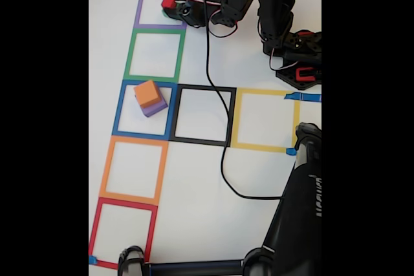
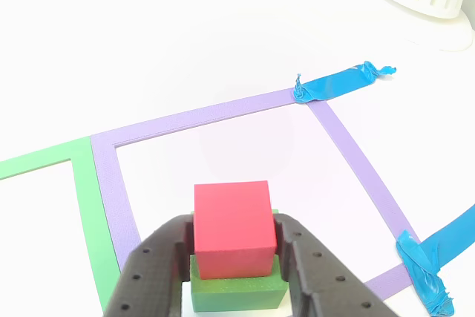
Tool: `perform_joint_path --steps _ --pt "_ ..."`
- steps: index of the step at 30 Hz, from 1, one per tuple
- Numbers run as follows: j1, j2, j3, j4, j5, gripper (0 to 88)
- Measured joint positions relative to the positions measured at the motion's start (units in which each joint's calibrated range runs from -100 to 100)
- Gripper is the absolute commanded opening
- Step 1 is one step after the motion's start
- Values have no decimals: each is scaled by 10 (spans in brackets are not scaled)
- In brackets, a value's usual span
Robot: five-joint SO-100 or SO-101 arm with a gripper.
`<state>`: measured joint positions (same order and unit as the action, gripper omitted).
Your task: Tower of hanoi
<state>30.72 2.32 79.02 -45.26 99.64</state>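
A white tabletop is lying under a run of hollow tape squares, and at its far end the gripper is reaching into the purple square. Its two black fingers are sitting close against either side of the red block, which is resting on the green block; whether the pads are actually pressing or just bracketing the red one I cannot tell from where I am looking. To my eye the arm is working at lifting the smallest piece off, so it should be squeezing the red block alone, keeping the fingertips above the green top face, and rising straight up so the green one is not dragged along. In the fixed view the red block is showing as a small spot at the arm's tip, while the orange block is sitting on the purple block inside the blue square, well apart from the gripper. Beyond that, green, black, yellow, orange and red squares are lining the surface, a black cable is trailing across them, and blue tape tabs are pinning the corners.
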Motion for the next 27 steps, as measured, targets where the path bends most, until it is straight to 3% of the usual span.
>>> perform_joint_path --steps 7,12,20,27 --pt "-26 -55 0 66 0 22" --pt "-46 -169 -10 206 0 24" --pt "-56 -366 -174 635 0 25" --pt "-97 -413 -416 1021 2 30"
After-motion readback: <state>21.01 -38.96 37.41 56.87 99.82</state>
